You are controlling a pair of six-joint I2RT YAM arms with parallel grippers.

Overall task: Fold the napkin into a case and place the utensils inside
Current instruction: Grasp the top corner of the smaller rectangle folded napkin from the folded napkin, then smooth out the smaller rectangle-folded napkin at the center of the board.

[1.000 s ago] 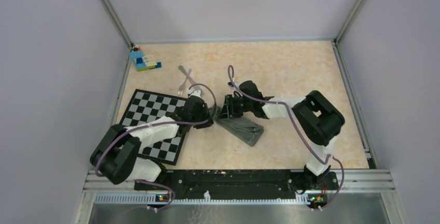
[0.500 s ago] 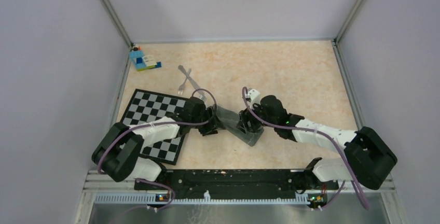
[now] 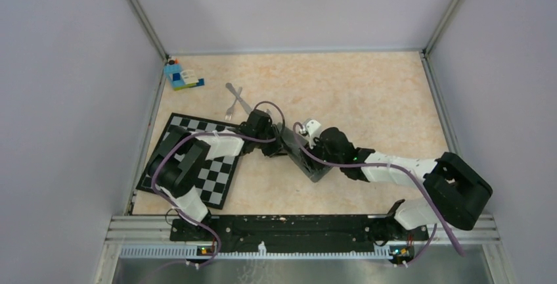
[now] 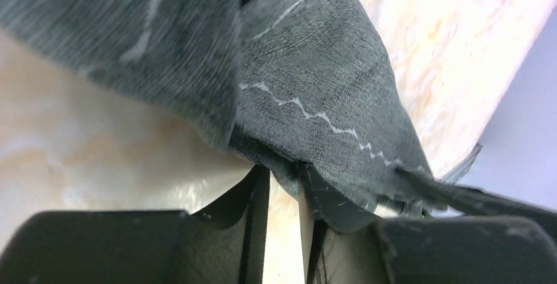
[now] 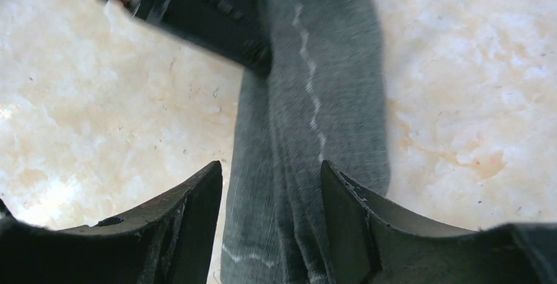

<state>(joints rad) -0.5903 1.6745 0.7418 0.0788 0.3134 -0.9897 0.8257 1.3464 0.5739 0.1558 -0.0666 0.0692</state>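
Napkin (image 3: 309, 164) lies as a folded strip mid-worktop (image 3: 368, 93). Only my wrist views show my grip: right pincer (image 5: 270, 172) spread astride it, left pincer (image 4: 282, 185) nearly together at its hem, pinching or not I cannot tell. Overhead alone shows the utensils (image 3: 236, 102) beyond.

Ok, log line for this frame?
folding | left jaws: nearly closed at napkin edge | right jaws: open astride napkin | utensils: on table, uninserted

Napkin (image 4: 315, 87) dk grey w/ pale zigzag stitch; mat (image 3: 220, 182) blk/wht checks; tabletop (image 3: 368, 93) beige marbled
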